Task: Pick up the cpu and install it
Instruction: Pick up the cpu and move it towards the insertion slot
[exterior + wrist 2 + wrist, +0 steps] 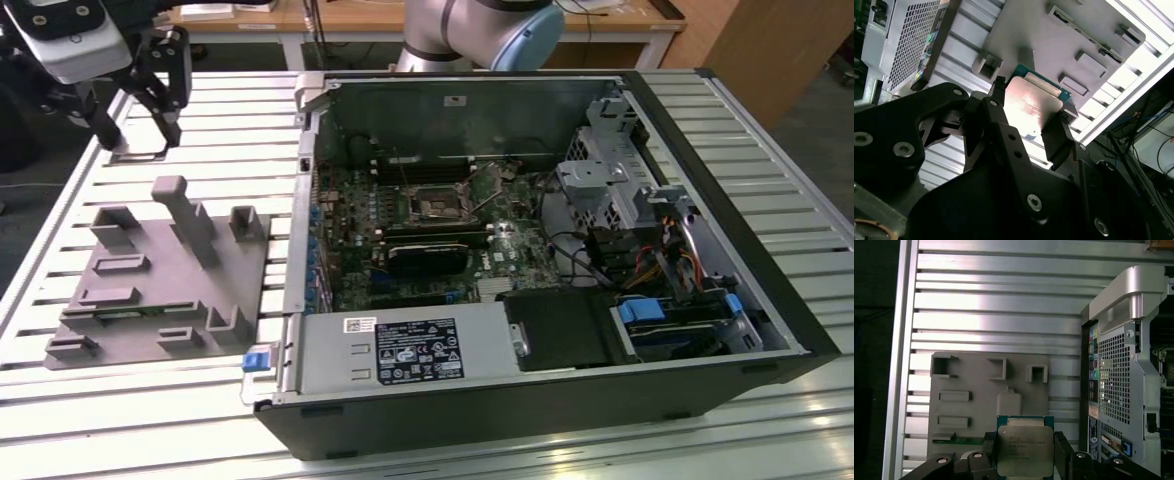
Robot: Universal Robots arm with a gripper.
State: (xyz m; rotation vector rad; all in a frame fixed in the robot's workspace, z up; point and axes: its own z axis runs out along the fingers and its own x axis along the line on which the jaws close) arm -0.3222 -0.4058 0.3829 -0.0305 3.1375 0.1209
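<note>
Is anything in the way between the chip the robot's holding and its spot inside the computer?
Yes. The gripper grips the cpu outside the computer case. The case's side wall, on the exterior view's left, stands between it and the socket. The case is open on top.

black gripper (1031, 102) links, silver screws (1034, 202) — pale grey arm (454, 30), blue joint cap (537, 42).

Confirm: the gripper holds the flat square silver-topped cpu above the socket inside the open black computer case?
Not above the socket. The gripper holds the cpu near the grey plastic fixture tray, outside the computer case; the first wrist view shows it.
</note>
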